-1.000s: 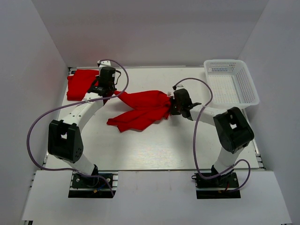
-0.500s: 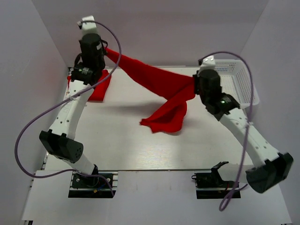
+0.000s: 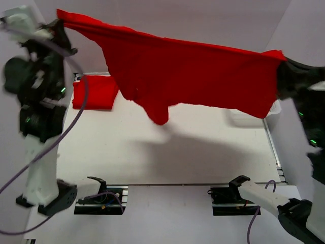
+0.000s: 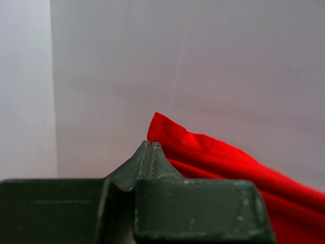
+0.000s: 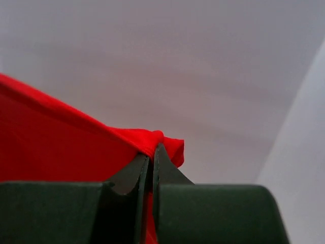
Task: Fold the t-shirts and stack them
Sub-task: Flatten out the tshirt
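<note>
Overhead I see the raised shirt [image 3: 193, 76] stretched between my arms, folded shirt [image 3: 94, 92] on the worktop [image 3: 177, 157]. Overhead and wrist views show left end effector [image 4: 150, 148] and right end effector [image 5: 151, 155] pinching the raised shirt's corners.

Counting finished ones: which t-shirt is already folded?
The far-left t-shirt, lying on the table as a compact rectangle. The other t-shirt hangs spread out in the air, pinched by the left gripper and right gripper.

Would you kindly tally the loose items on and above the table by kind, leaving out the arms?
Red t-shirts: 2, the stretched t-shirt and the folded t-shirt
White basket, mostly hidden: 1
Total: 3
</note>
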Controlling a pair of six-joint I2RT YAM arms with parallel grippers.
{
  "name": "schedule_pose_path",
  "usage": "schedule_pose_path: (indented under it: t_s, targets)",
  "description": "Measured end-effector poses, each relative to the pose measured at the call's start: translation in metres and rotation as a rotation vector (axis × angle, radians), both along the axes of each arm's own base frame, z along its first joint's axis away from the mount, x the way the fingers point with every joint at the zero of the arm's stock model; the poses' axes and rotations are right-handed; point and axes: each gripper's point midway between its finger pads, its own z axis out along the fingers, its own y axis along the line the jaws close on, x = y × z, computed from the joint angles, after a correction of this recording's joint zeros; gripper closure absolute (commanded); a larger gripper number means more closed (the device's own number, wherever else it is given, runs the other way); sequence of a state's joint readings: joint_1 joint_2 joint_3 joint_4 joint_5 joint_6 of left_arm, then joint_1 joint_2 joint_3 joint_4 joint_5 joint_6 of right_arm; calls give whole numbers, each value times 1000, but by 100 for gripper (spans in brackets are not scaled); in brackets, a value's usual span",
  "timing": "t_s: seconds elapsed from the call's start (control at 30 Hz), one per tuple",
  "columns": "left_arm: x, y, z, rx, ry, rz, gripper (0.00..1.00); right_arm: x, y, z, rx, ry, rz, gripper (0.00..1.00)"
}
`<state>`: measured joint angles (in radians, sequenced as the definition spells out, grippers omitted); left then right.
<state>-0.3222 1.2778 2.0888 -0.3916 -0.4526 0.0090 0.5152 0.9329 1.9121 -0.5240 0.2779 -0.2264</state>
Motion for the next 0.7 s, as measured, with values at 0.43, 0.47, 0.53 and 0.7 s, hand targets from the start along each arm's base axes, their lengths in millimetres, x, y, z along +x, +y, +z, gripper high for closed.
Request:
schedule_pose_path:
  t_s: [0.43, 0.47, 0.53, 0.7]
  targets:
    - [-213, 24, 110, 32, -501, -193, 100, -110, 3, 44, -101, -271, 267, 100]
    - [-206, 22, 108, 37, -489, -191, 100, -102, 6, 40, -103, -257, 263, 100]
    - [-180, 17, 99, 42, -441, -179, 100, -75, 13, 24, -104, -206, 234, 100]
    - [-48, -5, 25, 50, -182, -105, 100, 34, 31, -66, -113, 38, 53, 100]
